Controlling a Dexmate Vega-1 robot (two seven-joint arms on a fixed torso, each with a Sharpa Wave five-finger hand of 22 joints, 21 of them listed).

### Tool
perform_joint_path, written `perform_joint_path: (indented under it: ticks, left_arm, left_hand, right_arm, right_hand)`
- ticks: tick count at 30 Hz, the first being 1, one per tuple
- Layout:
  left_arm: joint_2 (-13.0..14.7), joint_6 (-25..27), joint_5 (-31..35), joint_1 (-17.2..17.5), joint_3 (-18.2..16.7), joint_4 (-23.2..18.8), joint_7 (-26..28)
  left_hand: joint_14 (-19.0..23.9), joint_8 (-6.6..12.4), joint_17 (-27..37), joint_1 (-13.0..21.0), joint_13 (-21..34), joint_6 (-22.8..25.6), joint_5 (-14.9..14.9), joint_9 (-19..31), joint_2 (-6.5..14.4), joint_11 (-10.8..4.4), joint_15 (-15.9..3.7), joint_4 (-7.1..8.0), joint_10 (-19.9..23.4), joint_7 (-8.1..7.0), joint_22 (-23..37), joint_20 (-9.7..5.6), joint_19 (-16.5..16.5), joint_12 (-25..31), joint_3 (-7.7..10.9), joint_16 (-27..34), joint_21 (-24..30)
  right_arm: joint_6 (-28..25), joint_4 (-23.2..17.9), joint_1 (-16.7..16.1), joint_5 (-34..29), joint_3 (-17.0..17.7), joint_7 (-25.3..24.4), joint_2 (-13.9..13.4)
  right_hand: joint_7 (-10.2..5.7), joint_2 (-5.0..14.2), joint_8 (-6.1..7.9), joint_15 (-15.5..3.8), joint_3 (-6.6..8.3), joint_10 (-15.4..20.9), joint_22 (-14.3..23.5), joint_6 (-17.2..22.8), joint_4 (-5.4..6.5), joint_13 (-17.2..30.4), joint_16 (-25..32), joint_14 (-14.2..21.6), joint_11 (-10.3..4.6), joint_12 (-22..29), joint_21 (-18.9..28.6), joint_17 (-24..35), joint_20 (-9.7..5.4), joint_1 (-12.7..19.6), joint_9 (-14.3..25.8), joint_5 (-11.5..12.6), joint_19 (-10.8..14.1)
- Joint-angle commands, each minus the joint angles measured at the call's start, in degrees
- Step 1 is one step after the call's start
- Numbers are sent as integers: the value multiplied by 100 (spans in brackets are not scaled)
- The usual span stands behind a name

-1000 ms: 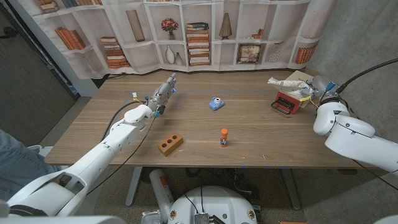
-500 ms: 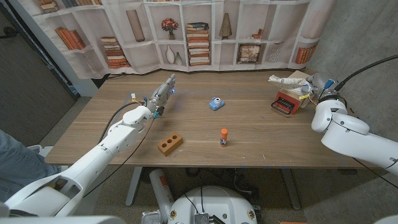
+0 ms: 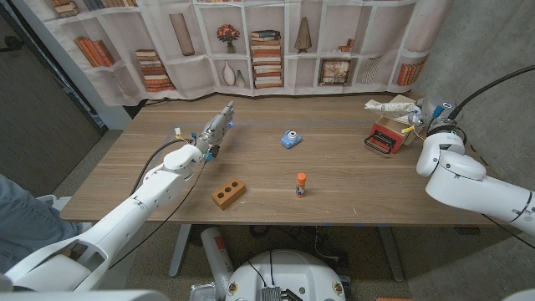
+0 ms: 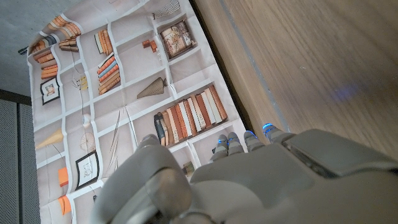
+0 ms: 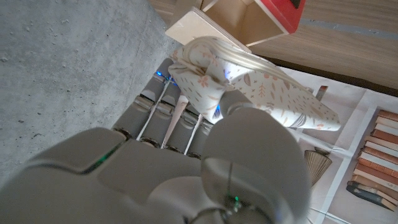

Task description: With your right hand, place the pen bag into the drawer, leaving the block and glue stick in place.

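The pen bag (image 3: 387,105), white cloth with a small leaf print, hangs just above and behind the drawer (image 3: 385,134), a small wooden box with a red front at the table's right end. My right hand (image 3: 425,117) grips one end of the bag between thumb and fingers; in the right wrist view the pen bag (image 5: 264,84) sticks out past the fingers (image 5: 163,112), with the drawer (image 5: 245,22) beyond it. The brown block (image 3: 228,193) and the orange-capped glue stick (image 3: 301,185) stand near the front edge. My left hand (image 3: 218,126) is held out over the table's left part, fingers straight, holding nothing.
A small blue object (image 3: 290,140) sits mid-table between the two hands. A bookshelf-print curtain (image 3: 267,46) hangs behind the far edge, and a grey wall (image 3: 485,50) stands close on the right. A person's knee (image 3: 17,226) shows at the left edge.
My right hand has drawn slightly back and to the right with the pen bag, which now hangs a little farther behind the drawer. The left arm, block and glue stick have stayed put.
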Motion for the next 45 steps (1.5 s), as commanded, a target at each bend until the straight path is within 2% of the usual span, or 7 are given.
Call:
perform_joint_path:
  ticks: [1,15,24,33,45]
  left_arm:
    - [-8,-55,-22,-8,-8,117,-57]
    - [-65,-81,-22,-133,32,327,-176]
    - [-88,-82,-14,-166,53,402,-202]
    - [-104,-70,-9,-172,68,414,-201]
    - [-74,-6,8,-143,76,337,-150]
  left_hand:
    - [-138,22,17,28,28,4,-27,26,40,2,13,24,-31,7,11,-27,-666,24,-33,5,28]
    - [-151,21,18,37,28,2,-29,27,47,3,25,22,-43,10,11,-23,-674,20,-47,2,28]
    - [-149,19,18,42,28,-4,-31,27,52,-5,28,21,-41,8,11,-22,-675,21,-56,4,29]
    - [-151,19,18,46,28,-3,-32,27,56,4,27,21,-49,10,11,-25,-675,18,-66,5,31]
    - [-151,20,19,52,28,-2,-34,27,61,-3,30,21,-48,6,12,-24,-678,19,-81,6,32]
  right_arm:
    - [-487,138,405,-589,-623,143,-68]
    - [-783,367,998,-1177,-1415,606,-104]
    - [-875,539,1238,-1437,-1721,929,-172]
    - [-1027,767,1696,-2014,-2390,1479,-202]
    - [-932,1080,1854,-2440,-2621,1998,-140]
  right_hand:
    - [-39,52,32,-649,-1,49,21,89,-15,13,-13,60,-24,-7,20,31,-5,-2,22,48,40]
    - [-42,53,27,-664,2,41,20,115,-31,14,-33,59,-41,-36,17,30,-13,17,22,47,40]
    - [-41,62,22,-673,1,37,19,125,-37,15,-35,74,-45,-53,16,36,-22,28,22,45,43]
    - [-40,66,13,-674,1,46,19,135,-42,17,-52,69,-46,-72,10,38,-32,37,22,42,38]
    - [-41,68,0,-667,0,51,18,133,-39,18,-72,57,-47,-91,7,37,-39,33,22,38,38]
